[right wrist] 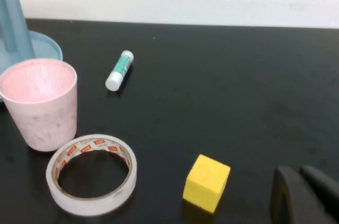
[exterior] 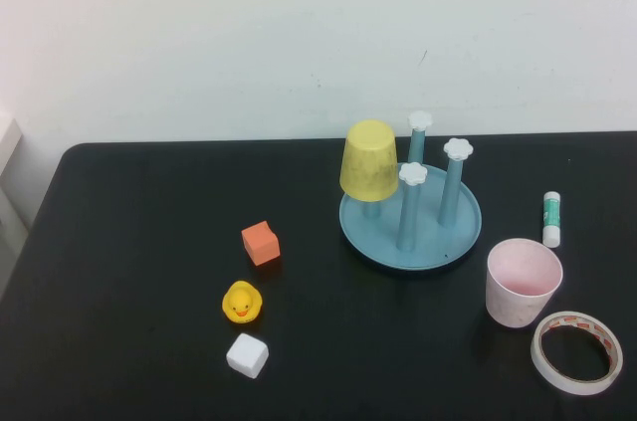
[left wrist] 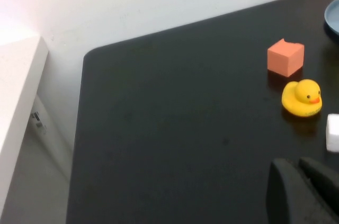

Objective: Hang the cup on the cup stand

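On the table's right, upright pink cup (exterior: 524, 283) empty, yellow cup (exterior: 369, 160) inverted on cup stand (exterior: 410, 232), left end effector (left wrist: 304, 189) and right end effector (right wrist: 304, 195) pressed together.

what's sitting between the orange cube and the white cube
The yellow rubber duck, between the orange cube and the white cube in the high view.

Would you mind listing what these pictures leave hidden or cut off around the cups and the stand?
- High view: both arms are out of frame; the yellow cube is missing too.
- High view: yellow cup hides its post on the cup stand.
- Wrist views: left gripper and right gripper, both shut, are cut off by the frame edge.
- Right wrist view: the stand is cropped beside the pink cup.
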